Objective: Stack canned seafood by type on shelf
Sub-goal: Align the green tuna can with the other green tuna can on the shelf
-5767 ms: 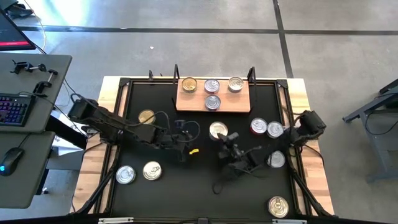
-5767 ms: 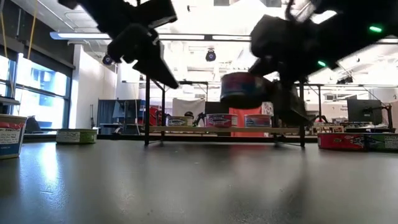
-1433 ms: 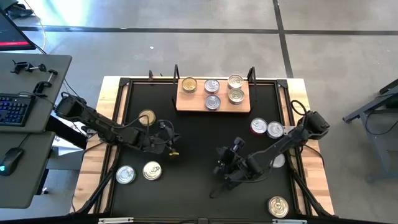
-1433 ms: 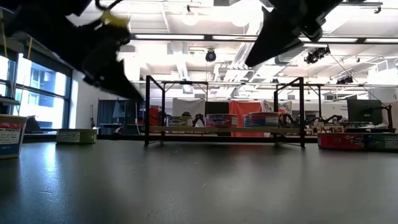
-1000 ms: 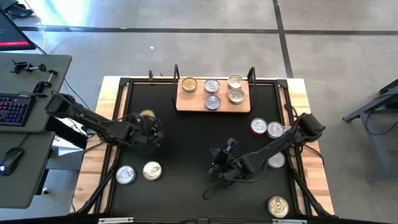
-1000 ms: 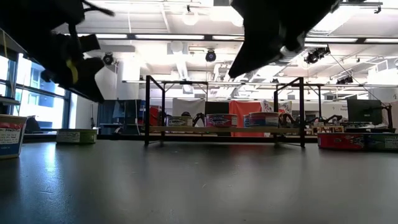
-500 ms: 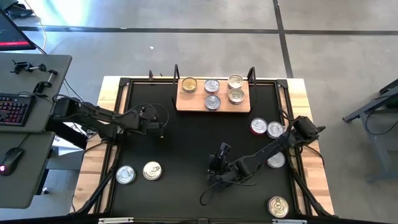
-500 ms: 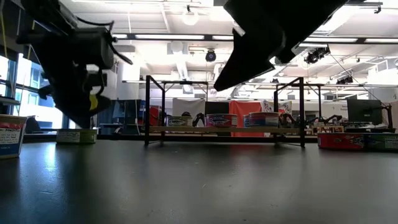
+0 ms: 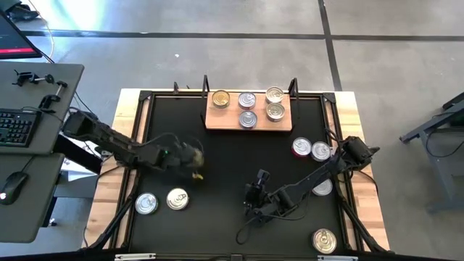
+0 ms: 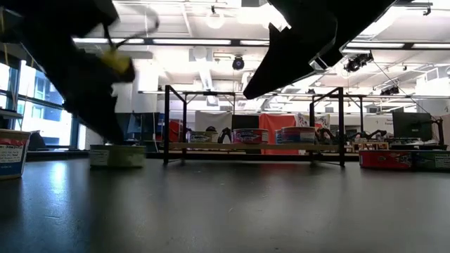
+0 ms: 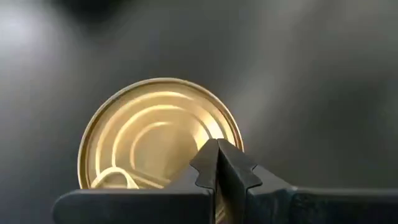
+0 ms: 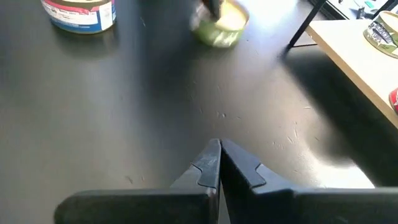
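A gold-lidded, green-sided can [image 11: 158, 134] stands flat on the black table, left of centre [image 10: 117, 155]. My left gripper [image 9: 194, 161] is shut right over it [image 11: 217, 149]. My right gripper [image 9: 251, 199] hangs shut above bare table near the middle [image 12: 219, 144] and touches nothing. The wooden shelf [image 9: 225, 120] at the far edge carries several cans: a gold one [image 9: 220, 99], two silver ones [image 9: 247, 109] and a pair of gold ones [image 9: 275, 104]. My left gripper's shut fingertips [image 11: 208, 155] lie against the gold can's lid close to its rim [image 11: 214, 134]. They come down on it slanting from the table's left. The can stays upright with its bottom on the table.
A silver can [image 9: 146, 204] and a gold can [image 9: 177, 199] sit near left. A red-sided can [image 9: 301, 147] and silver cans [image 9: 320, 151] [image 9: 322, 186] sit at the right, and a gold can [image 9: 325, 240] near right. Black posts [image 10: 166, 123] stand at the shelf's ends.
My left gripper has swung toward the table's right and near edge and tipped further downward onto the gold can. The can has slid along the table toward the right, staying flat.
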`<state>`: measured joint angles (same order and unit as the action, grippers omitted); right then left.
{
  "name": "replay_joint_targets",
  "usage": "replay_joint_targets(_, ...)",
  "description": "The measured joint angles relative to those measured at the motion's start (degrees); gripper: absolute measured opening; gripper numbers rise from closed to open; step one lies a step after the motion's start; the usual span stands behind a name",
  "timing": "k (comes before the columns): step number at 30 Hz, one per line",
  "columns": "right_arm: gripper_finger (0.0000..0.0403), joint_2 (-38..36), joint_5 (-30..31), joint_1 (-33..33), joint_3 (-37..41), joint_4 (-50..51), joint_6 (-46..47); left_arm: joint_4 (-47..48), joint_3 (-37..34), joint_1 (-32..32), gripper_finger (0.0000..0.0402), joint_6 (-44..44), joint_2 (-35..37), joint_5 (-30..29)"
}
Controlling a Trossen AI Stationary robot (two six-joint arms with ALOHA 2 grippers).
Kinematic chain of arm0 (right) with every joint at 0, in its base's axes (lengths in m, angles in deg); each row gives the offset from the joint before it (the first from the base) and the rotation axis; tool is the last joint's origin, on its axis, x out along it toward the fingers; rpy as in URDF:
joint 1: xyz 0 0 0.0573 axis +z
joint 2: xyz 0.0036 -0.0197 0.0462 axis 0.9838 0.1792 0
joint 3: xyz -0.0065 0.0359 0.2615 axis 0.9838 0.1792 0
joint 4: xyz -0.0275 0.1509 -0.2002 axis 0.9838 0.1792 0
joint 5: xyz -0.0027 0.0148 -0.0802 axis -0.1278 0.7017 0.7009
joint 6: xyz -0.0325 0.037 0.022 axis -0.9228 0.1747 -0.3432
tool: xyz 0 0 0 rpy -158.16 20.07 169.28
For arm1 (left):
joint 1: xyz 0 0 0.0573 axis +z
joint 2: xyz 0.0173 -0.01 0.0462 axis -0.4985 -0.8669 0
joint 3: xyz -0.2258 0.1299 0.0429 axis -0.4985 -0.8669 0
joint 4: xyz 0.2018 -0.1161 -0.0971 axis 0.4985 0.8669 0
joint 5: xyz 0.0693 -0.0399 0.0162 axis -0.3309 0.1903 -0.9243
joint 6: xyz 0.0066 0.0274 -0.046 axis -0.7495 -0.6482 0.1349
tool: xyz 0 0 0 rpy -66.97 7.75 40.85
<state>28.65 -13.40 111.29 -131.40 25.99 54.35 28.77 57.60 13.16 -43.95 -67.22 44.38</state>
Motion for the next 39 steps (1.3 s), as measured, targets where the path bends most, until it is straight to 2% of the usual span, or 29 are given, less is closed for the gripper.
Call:
replay_joint_targets(3,0.0002,0.0,0.0,-0.2,0.0,-0.1,-0.3,-17.8,0.1,-7.1,0.0,-16.2,-0.5,0.6)
replay_joint_targets(6,0.0002,0.0,0.0,-0.7,0.0,-0.3,-0.2,-24.8,0.2,-12.1,0.0,-26.2,-0.6,-0.6)
replay_joint_targets(9,0.0002,0.6,-0.6,-1.5,0.0,-0.4,1.7,-26.7,0.1,-14.5,0.0,-26.4,-0.6,-0.8)
replay_joint_targets(11,0.0002,1.3,-3.4,-2.5,0.0,-0.3,1.8,-27.1,0.1,-14.9,0.0,-23.8,-1.0,2.1)
replay_joint_targets(14,0.0002,3.0,-13.7,-5.2,0.0,-0.3,1.5,-28.6,0.0,-14.8,0.0,-21.4,-4.4,8.9)
replay_joint_targets(16,0.0002,4.3,-21.3,-7.0,0.0,0.0,1.3,-33.9,0.1,-14.7,0.0,-21.7,-8.0,11.5)
replay_joint_targets(19,0.0002,6.0,-28.8,-8.7,0.0,-0.5,1.5,-42.8,0.2,-13.5,0.0,-23.6,-15.2,14.5)
replay_joint_targets(21,0.0002,6.4,-30.5,-9.2,-0.1,-1.1,1.5,-46.7,1.3,-12.2,0.0,-24.6,-19.7,14.6)
replay_joint_targets(24,0.0002,6.8,-31.1,-9.6,-0.2,-1.5,1.5,-47.9,4.2,-10.0,0.0,-26.0,-25.2,14.9)
replay_joint_targets(29,0.0002,6.7,-31.4,-9.6,-0.1,-1.1,1.2,-47.4,7.0,-6.6,0.0,-28.3,-28.6,17.4)
replay_joint_targets(32,0.0002,6.8,-30.8,-9.0,-0.2,-0.8,1.1,-43.4,6.9,-3.1,0.0,-25.8,-27.0,9.9)
replay_joint_targets(37,0.0002,6.8,-30.2,-8.5,-0.2,-0.8,1.5,-25.6,6.9,-1.0,0.0,-17.4,-18.0,-8.0)
replay_joint_targets(39,0.0002,6.9,-29.5,-8.3,-0.2,-0.6,1.5,-21.6,6.8,-1.0,0.0,-17.9,-14.4,-12.1)
